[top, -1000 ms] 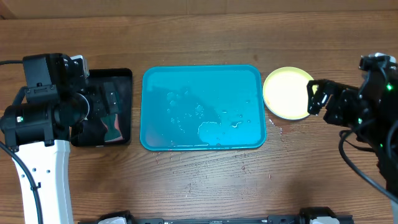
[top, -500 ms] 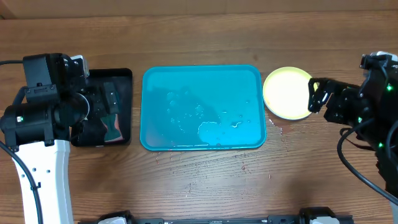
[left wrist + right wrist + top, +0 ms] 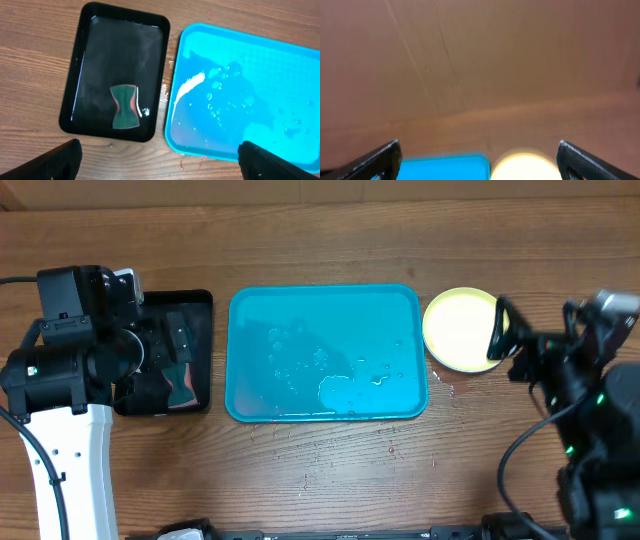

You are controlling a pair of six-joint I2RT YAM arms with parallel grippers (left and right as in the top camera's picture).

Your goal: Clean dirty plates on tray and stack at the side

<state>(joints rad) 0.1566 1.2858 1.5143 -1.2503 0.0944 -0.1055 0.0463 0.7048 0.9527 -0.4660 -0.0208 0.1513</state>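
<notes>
- The tray [image 3: 328, 353] was seen at the middle of the wooden table [image 3: 330, 480], its floor wet with droplets and a small pool of water.
- A yellow-green plate [image 3: 458, 328] was found on the table just right of the tray's far right corner; whether other plates lay under it could not be told.
- The right gripper [image 3: 480, 159] was held with its jaws spread wide and nothing between them, one finger [image 3: 495, 332] seen over the plate's right rim.
- The left gripper [image 3: 160, 157] was likewise spread wide and empty, above the black tray [image 3: 117, 75] left of the tray.
- An hourglass-shaped green sponge [image 3: 125, 106] was seen lying in the black tray's near half.
</notes>
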